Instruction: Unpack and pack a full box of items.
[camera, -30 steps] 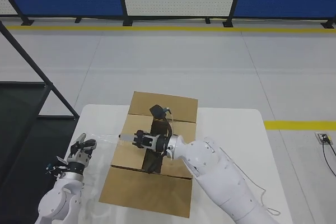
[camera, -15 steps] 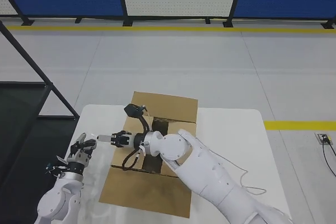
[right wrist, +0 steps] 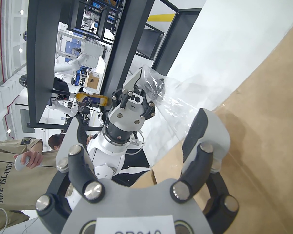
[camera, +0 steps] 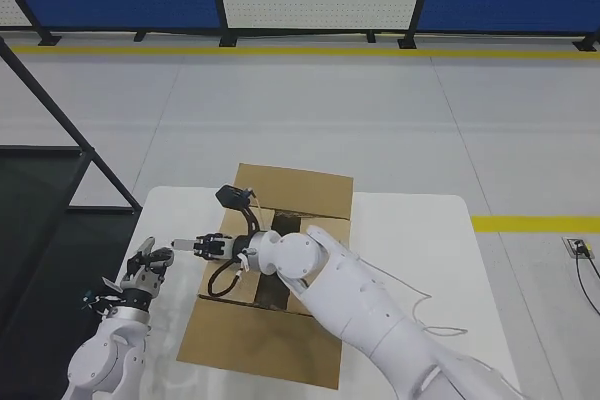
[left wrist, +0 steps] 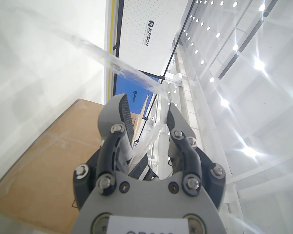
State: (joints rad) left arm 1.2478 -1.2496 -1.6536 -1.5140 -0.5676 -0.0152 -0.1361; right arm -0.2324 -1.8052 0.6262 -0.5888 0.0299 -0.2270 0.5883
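1. Top view: white tabletop (camera: 420,225), open cardboard box (camera: 292,187) at centre; right hand (camera: 196,244) at its 9 o'clock, left hand (camera: 146,264) farther out at 8.
2. Left wrist view: left hand part open, clear plastic film (left wrist: 127,68) between its fingers.
3. Right wrist view: right hand wide, film against one pad.

Robotics test hall: grey floor (camera: 380,110) with yellow lane lines (camera: 280,50), blue partition panels (camera: 120,12), perforated white panels (camera: 320,12), black steel racks (right wrist: 127,25), further robots (right wrist: 72,65) behind.
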